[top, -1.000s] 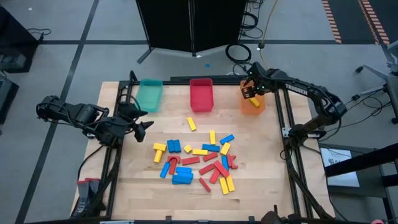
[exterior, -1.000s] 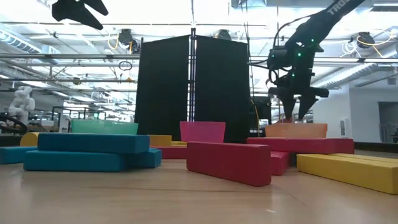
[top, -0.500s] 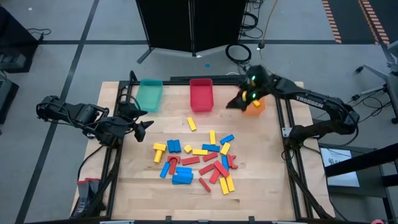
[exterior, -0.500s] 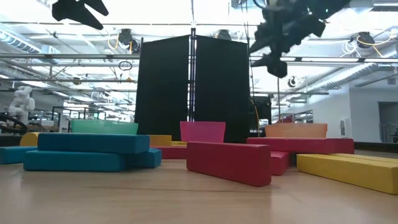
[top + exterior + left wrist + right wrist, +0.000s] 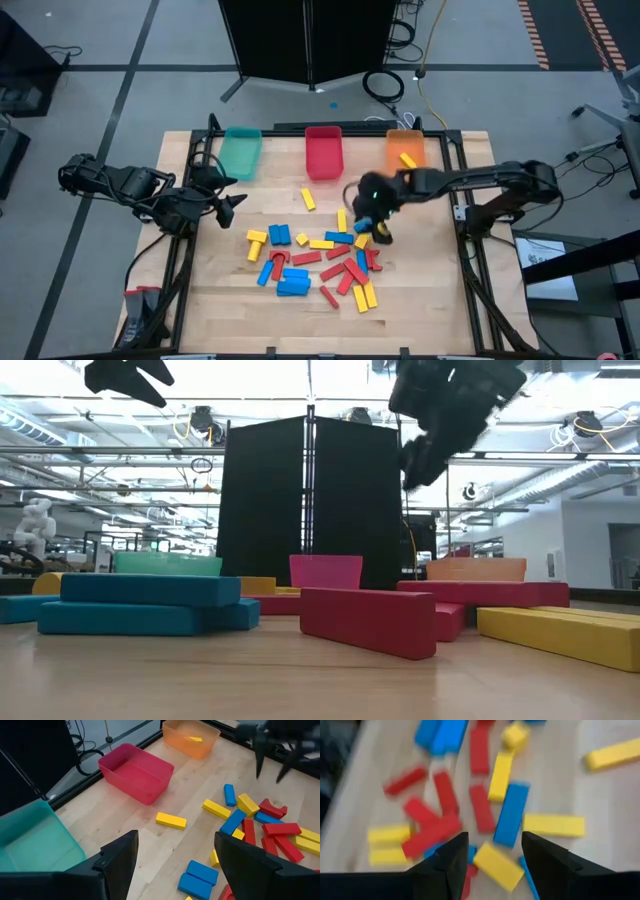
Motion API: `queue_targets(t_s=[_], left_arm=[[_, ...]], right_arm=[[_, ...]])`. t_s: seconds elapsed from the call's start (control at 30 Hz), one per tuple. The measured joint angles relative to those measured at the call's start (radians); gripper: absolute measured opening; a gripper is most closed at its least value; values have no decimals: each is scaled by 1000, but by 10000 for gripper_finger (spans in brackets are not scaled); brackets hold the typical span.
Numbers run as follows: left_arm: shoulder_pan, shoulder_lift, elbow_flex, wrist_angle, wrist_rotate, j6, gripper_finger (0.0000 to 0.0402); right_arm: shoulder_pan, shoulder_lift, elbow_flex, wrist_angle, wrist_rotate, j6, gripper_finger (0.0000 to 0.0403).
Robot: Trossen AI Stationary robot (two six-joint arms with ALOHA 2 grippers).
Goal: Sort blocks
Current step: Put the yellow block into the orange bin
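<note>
Many blocks point(image 5: 320, 260) under right gripper point(image 5: 372, 228).

Wooden table point(image 5: 430, 290): blocks point(image 5: 320, 258) scattered centre; three bins point(image 5: 323, 152) along far edge.

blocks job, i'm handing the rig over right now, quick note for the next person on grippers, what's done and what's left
Right gripper: open, empty, above the right side of the block pile.
Left gripper: open, empty, waiting at the table's left edge.
Done: one yellow block lies in the orange bin.
Red bin and teal bin: no blocks visible in them.
Left: nearly all red, yellow and blue blocks lie mid-table, plus a stray yellow one near the red bin.
</note>
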Motion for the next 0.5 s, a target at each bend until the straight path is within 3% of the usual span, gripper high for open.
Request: queue_targets(t_s=[0.13,0.3,0.4,0.5], left_arm=[[0,0,0,0,0,0,267],[0,0,0,0,0,0,267],[0,0,0,0,0,0,267],[0,0,0,-1,0,0,267]], right_arm=[[70,54,20,-90,123,-131,209],[136,110,100,-142,389,-301,246],[140,149,146,-172,408,-342,258],[141,197,171,-219,346,-355,258]])
